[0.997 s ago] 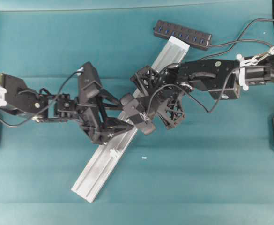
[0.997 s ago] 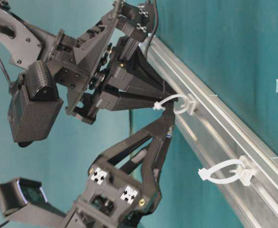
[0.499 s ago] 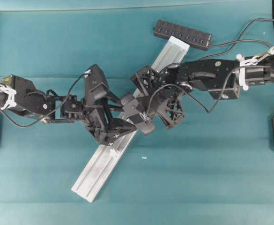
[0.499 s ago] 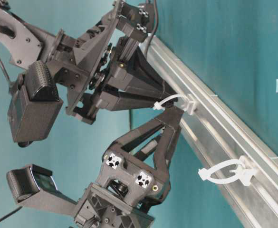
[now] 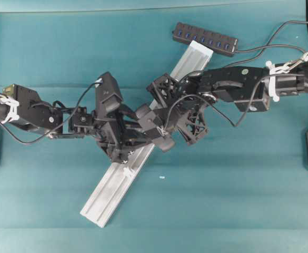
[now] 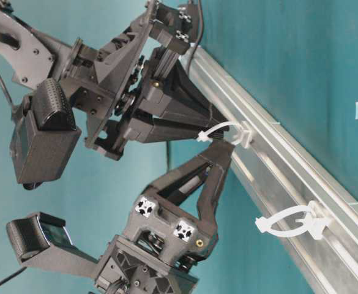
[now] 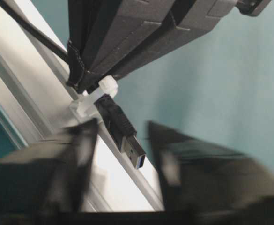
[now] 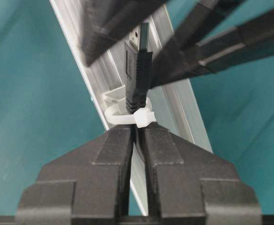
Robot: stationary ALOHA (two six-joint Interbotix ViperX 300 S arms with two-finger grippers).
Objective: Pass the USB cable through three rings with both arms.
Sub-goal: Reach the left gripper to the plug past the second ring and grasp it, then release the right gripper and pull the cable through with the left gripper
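Plug (image 8: 137, 70) of USB cable pokes through a white ring (image 8: 127, 117) on the rail (image 8: 179, 110), silver tip clear of the loop. Right end effector (image 8: 137, 136) pinched shut on the cable just behind the ring. Left end effector (image 7: 122, 154) half-open, fingers (image 7: 83, 154) flanking the plug tip, not touching. Teal desk (image 5: 222, 184) below.

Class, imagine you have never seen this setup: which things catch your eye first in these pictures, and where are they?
At the centre, two black grippers meet over a silver rail lying slantwise on the teal table. The right gripper is shut on the USB cable, whose plug pokes through a white ring clipped to the rail. The left gripper brackets the plug's silver tip, its fingers apart.
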